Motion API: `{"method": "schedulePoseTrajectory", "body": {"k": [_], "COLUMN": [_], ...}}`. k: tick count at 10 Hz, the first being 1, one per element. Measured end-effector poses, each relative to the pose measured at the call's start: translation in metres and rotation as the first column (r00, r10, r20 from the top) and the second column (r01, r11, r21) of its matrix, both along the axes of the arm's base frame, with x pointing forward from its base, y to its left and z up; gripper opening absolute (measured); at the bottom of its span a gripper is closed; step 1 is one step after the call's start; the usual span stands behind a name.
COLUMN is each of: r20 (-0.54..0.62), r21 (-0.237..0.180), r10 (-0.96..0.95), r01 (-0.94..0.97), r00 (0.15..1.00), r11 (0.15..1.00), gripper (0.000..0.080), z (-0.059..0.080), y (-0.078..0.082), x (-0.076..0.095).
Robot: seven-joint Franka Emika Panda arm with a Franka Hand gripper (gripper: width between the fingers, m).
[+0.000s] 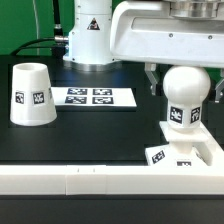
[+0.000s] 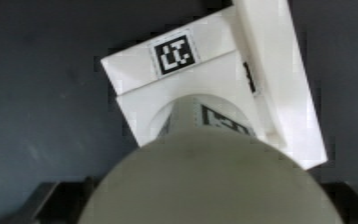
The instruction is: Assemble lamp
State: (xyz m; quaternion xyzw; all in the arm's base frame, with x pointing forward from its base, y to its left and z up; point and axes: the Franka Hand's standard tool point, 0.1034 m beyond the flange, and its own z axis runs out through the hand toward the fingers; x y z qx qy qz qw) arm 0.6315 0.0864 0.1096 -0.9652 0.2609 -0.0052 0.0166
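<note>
While the bulb [image 1: 186, 92] stands neck-down on the square base [image 1: 195, 148] by the white rail [image 1: 100, 182], my jaws flank its head; whether they grip it I cannot tell. 1 part remains: the shade [image 1: 31, 95], well apart on the bench [image 1: 95, 135].

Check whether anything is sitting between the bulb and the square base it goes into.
Nothing visible does. The bulb is directly over the base, neck down, with no part between them. The shade stands apart at the exterior view's left, and the marker board lies farther back, both off that path.
</note>
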Motion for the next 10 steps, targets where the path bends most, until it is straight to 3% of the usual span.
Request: {"method": "schedulePoseTrajectory", "body": {"k": [5,9,10], "r20": [-0.034,-0.046,-0.043], "r21": [0.036,0.051,0.052], "r10": [-0.372,-0.413,-0.38], "r01": [0.374,0.415,0.382], "r00": [0.927,0.91,0.924], "r11": [0.927,0.908,0.923], "gripper": [0.0576,0.0576,0.0679], "z": [-0.0008,-0.0012,-0.0011], "y": [0.0006,0.0012,0.0013], "x": [-0.002,-0.0023,-0.0023]}}
